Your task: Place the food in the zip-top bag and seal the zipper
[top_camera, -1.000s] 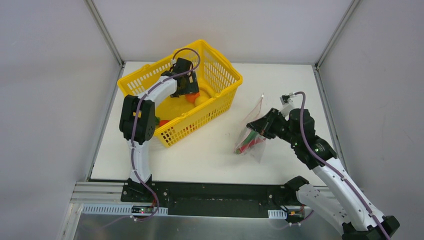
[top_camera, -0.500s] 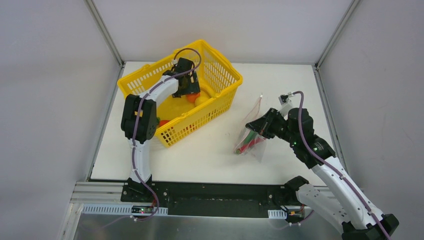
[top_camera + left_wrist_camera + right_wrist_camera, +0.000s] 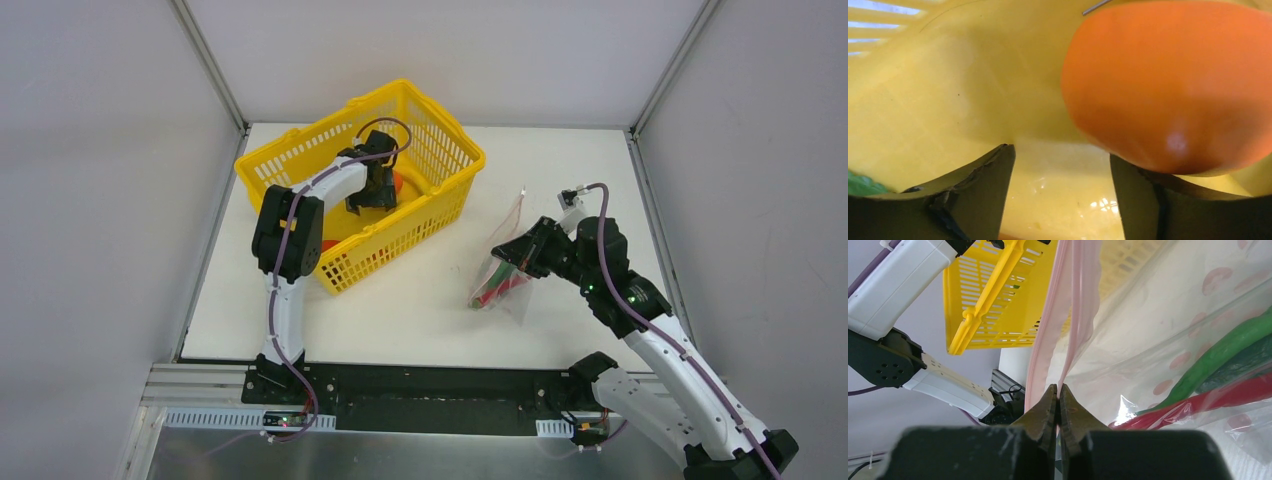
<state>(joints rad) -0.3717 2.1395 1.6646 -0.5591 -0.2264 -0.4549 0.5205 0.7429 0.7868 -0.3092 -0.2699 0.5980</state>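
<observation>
Inside the yellow basket (image 3: 441,192), an orange fruit (image 3: 1173,85) crowds the left hand (image 3: 1061,167).

The white-and-black left arm (image 3: 283,310) is being held upright from its base, folded sharply at the elbow and reached forward, with the wrist being angled downward. The black two-finger left end effector (image 3: 1063,170) is being held with its fingers spread apart. The right arm (image 3: 670,355) is being extended forward and leftward, well above the table. The right end effector (image 3: 1058,390) is being pressed tight, fingertips together, on the edge of the clear plastic zip-top bag printed with pink dots (image 3: 1158,305).
</observation>
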